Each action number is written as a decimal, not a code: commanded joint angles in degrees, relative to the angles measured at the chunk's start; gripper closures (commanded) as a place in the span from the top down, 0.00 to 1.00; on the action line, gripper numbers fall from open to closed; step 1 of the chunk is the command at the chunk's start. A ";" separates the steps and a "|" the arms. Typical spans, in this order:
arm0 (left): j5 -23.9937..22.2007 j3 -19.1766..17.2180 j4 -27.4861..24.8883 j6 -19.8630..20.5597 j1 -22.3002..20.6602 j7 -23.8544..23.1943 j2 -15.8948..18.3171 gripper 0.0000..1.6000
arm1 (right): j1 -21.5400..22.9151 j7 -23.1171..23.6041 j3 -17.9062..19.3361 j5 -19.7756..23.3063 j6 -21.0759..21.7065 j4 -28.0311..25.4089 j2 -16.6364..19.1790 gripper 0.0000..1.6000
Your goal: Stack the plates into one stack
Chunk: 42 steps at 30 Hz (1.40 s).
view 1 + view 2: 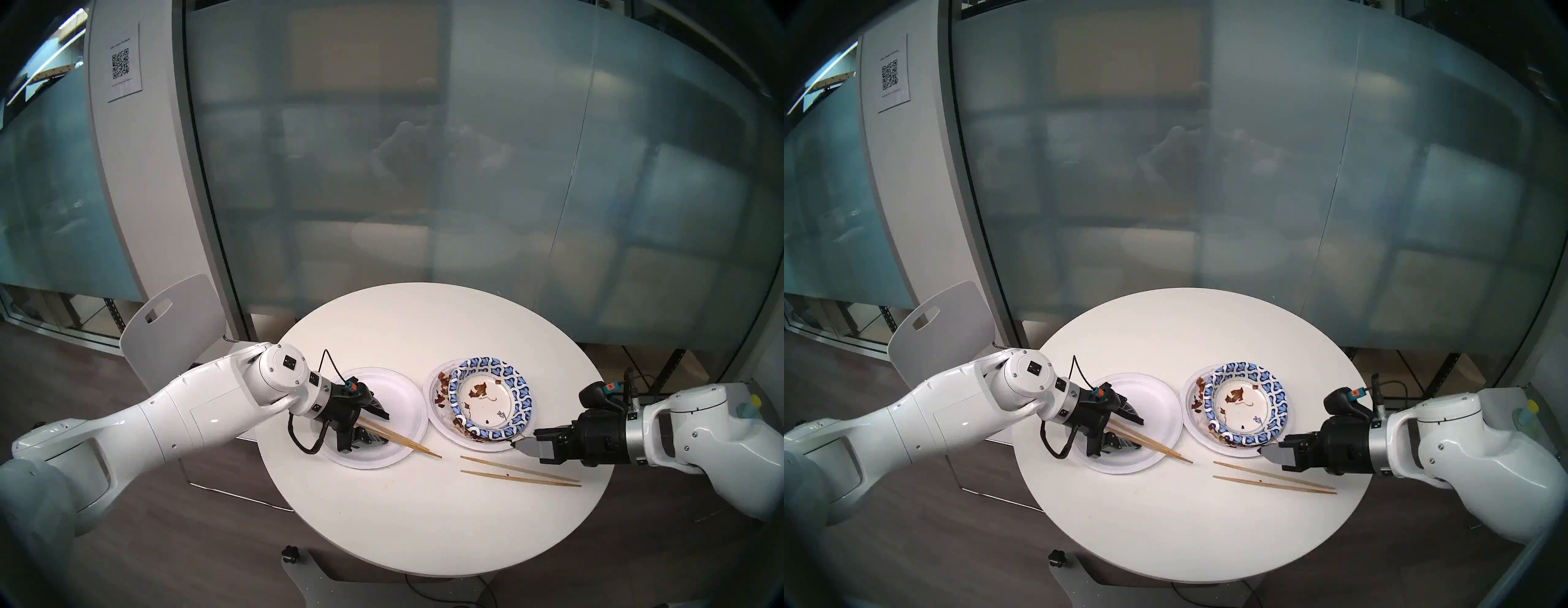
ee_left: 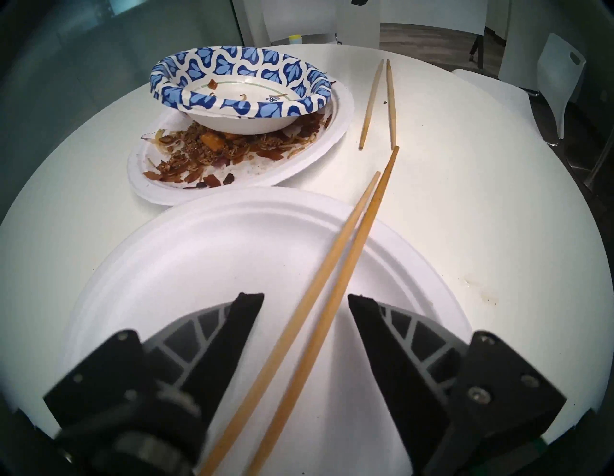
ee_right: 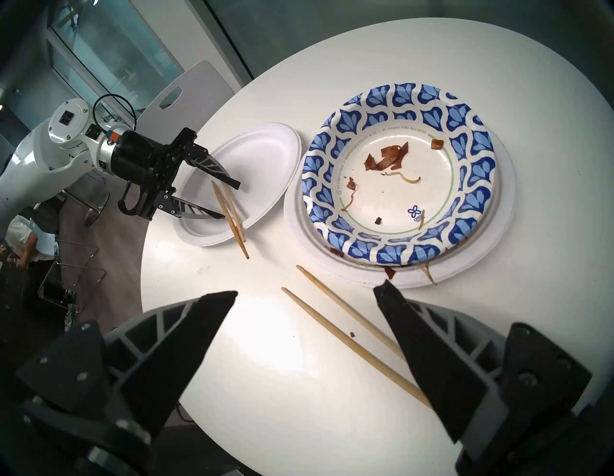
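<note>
At lower centre, a pair of thin wooden chopsticks point(image 2: 319, 319) is straddled, not yet pinched, by the spread left gripper point(image 2: 305, 300), presumably to clear the plain white paper plate point(image 2: 186, 266); the right gripper point(image 3: 305, 292) is held spread.

My two head eyes look steeply down on the round table point(image 1: 424, 509), nearly alike. My left wrist camera skims low over the plain white plate point(image 2: 206, 266); my right wrist, seemingly higher, shares it.

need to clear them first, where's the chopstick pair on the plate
In the head view, that chopstick pair lies across the clean white plate at table left, between the left tool's open fingers, tips overhanging the near rim.
</note>
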 commanded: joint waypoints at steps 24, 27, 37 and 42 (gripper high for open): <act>1.12 0.10 0.67 2.99 -0.63 0.15 -1.86 0.42 | 0.35 -0.05 0.55 -0.07 -0.09 -0.57 0.05 1.00; 0.75 -0.08 0.50 3.19 -0.51 0.10 -1.65 0.41 | 0.35 -0.04 0.55 -0.07 -0.09 -0.57 0.05 1.00; -1.89 -1.75 -2.49 4.63 -0.51 -1.21 0.17 0.00 | 0.37 -0.03 0.52 -0.07 -0.10 -0.56 0.07 1.00; -2.66 -2.48 -4.26 5.00 -0.51 -1.49 1.25 0.00 | 0.38 -0.02 0.51 -0.07 -0.10 -0.55 0.07 1.00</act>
